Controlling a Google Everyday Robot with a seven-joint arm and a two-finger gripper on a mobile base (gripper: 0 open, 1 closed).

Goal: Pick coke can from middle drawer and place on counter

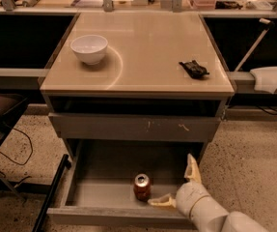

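On the table (147, 42) the bowl (89, 48) sits toward the left rear, with the lumpy thing (193, 68) well apart on the right. Under the tabletop is a shut drawer front (133, 127), and below that the open drawer (99, 193) juts forward. The can (142, 186) stands upright near its front, about midway across. The tool (172, 182) reaches in from the front right, one finger just right of the can, the other up by the right wall.
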